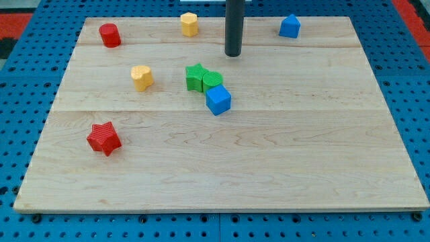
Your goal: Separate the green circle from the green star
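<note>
The green star (195, 76) lies near the board's middle top, touching the green circle (212, 81) on its right. A blue cube (218, 99) sits just below the green circle, touching it. My tip (233, 54) is above and to the right of the green pair, a short gap away from the green circle and touching no block.
A yellow heart-like block (142, 77) lies left of the green star. A red cylinder (109, 35), a yellow hexagon (189, 23) and a blue house-shaped block (289, 26) sit along the top edge. A red star (103, 138) is at lower left.
</note>
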Controlling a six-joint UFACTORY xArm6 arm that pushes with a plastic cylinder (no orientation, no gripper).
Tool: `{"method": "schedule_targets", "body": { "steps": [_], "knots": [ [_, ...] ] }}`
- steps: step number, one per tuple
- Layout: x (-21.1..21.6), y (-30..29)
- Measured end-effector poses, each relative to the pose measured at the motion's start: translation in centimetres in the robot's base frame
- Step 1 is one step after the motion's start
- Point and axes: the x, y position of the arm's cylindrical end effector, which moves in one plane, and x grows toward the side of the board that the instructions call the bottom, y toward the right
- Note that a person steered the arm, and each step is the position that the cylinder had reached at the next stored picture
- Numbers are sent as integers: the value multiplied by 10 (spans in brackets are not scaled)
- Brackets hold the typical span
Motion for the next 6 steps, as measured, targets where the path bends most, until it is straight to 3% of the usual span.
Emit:
{"method": "schedule_targets", "body": {
  "steps": [4, 6],
  "knots": [
    [0, 0],
    [46, -21]
  ]
}}
